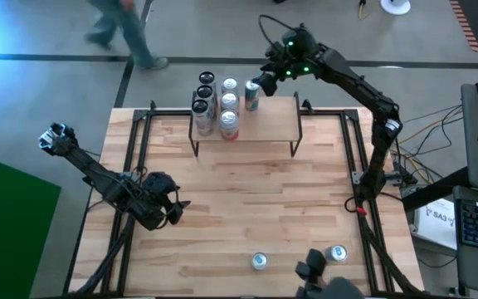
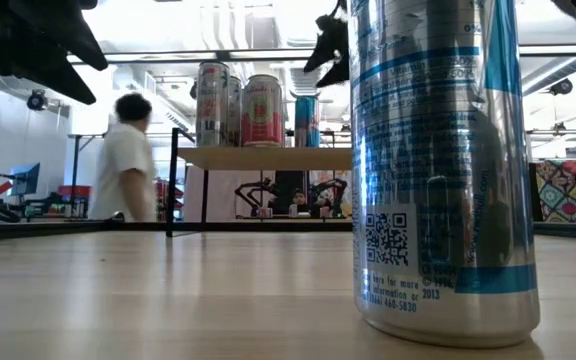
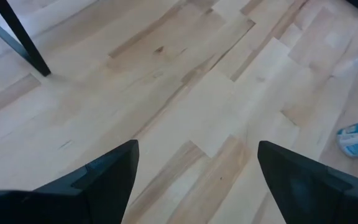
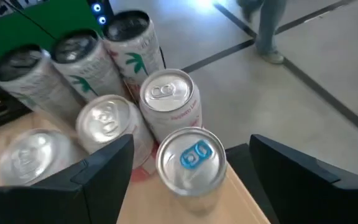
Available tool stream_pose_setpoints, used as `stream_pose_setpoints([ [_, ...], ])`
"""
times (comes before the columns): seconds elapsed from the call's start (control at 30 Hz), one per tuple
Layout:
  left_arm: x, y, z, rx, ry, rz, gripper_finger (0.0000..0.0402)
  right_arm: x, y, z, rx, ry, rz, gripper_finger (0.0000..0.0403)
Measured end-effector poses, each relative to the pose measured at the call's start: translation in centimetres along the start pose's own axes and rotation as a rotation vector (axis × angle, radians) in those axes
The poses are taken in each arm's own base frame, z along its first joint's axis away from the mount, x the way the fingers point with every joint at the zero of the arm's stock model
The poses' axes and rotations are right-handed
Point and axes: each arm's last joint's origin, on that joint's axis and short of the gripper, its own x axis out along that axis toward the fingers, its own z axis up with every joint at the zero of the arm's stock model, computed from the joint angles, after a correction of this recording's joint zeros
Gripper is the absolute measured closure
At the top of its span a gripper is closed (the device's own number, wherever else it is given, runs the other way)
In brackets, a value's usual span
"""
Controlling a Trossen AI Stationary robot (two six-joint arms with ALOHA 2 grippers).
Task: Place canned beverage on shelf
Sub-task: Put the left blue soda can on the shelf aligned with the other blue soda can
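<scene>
The shelf [image 1: 260, 124], a low rack with a light wood top and black wire legs, stands at the table's far middle. Several cans stand upright on its left part. The rightmost is a silver-and-blue can [image 1: 252, 94] with a blue tab [image 4: 191, 160], standing near the shelf's far edge. My right gripper [image 1: 265, 81] is open just above and behind this can, one finger on either side of its top in the right wrist view [image 4: 191, 142], with gaps showing. My left gripper [image 1: 175, 212] is open and empty over the table's left near part [image 3: 197, 149].
Two more silver-and-blue cans stand on the table near its front edge [image 1: 259, 262] [image 1: 335, 253]; one fills the low view [image 2: 438, 170]. A black frame [image 1: 139, 124] runs around the table. A person [image 1: 123, 29] walks on the floor beyond the far edge.
</scene>
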Motion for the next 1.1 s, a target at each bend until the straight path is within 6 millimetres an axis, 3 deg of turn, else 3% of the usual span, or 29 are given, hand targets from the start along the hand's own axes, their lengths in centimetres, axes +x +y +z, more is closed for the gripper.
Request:
stream_pose_setpoints([
  [0.27,-0.5,0.2,0.3,0.017,-0.05,-0.009,0.0087,-5.2,2.4,-0.3,0.03,0.006,0.012,0.0109],
  [0.5,-0.6,0.1,0.5,0.089,-0.109,-0.005,0.0087,-7.9,7.6,-2.8,0.012,-0.017,0.01,0.0122],
  [0.73,-0.6,-0.2,0.6,0.115,-0.119,-0.027,0.0087,-8.0,12.5,-6.4,0.069,-0.054,0.065,0.0126],
  [1.1,-0.7,-1.1,0.9,0.167,-0.124,-0.112,0.0087,-7.1,18.5,-11.6,0.108,0.061,0.057,0.0126],
])
